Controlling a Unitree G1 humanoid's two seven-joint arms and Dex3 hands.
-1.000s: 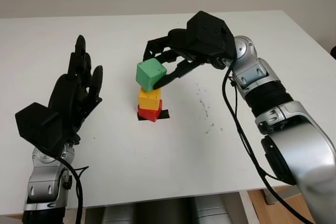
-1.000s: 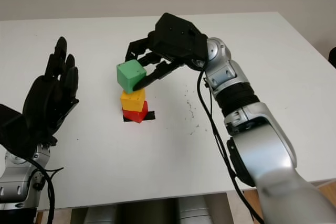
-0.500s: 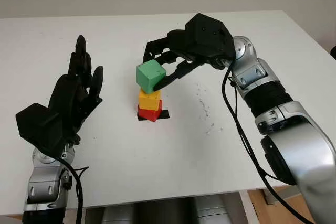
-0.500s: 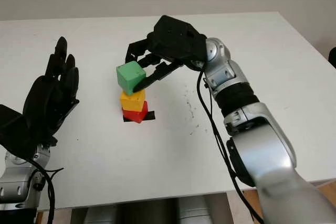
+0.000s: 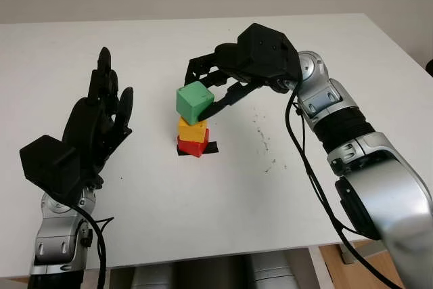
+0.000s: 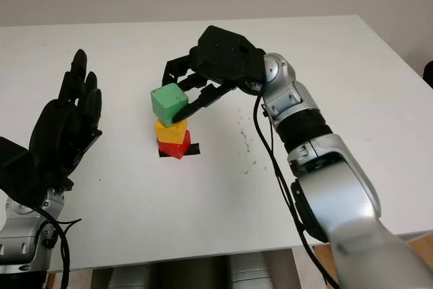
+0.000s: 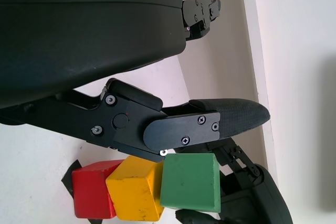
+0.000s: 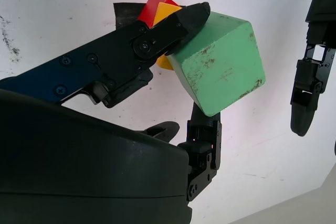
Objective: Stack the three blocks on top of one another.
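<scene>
A green block (image 5: 193, 101) sits on the yellow block (image 5: 193, 129), which stands on the red block (image 5: 193, 145) on a black tape mark near the table's middle. My right hand (image 5: 206, 86) reaches over the stack from the right and is shut on the green block (image 8: 220, 66), one finger (image 8: 157, 30) against its side. In the left wrist view the three blocks line up as red (image 7: 92, 191), yellow (image 7: 135, 190) and green (image 7: 190, 182). My left hand (image 5: 101, 109) is open, raised at the table's left, apart from the stack.
The white table (image 5: 223, 187) has dark specks to the right of the stack (image 5: 264, 140). Its front edge runs close to my arms, and the right arm's cable (image 5: 301, 160) hangs over the table's right part.
The right hand has lowered the green block a little, down onto the yellow block. The left hand has not moved.
</scene>
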